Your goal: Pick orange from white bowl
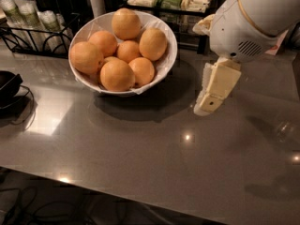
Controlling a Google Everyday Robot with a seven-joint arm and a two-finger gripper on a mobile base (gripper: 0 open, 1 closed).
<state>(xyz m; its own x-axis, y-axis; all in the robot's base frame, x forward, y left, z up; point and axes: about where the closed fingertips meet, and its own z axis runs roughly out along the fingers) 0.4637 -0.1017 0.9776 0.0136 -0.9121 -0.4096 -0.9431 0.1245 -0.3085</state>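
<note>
A large white bowl (pixel 165 62) lined with crinkled white paper stands at the back left of the grey counter. It holds several oranges (pixel 116 75), piled above the rim. My gripper (pixel 212 96) hangs from the white arm (pixel 248 18) to the right of the bowl, well above the counter. It points down and to the left. It is beside the bowl, apart from it, and holds nothing that I can see.
A wire rack with cups (pixel 28 18) stands at the back left. A shelf of packets (pixel 173 1) sits behind the bowl. A black object with a cable (pixel 9 90) lies at the left edge. The grey counter (pixel 140 144) stretches toward me.
</note>
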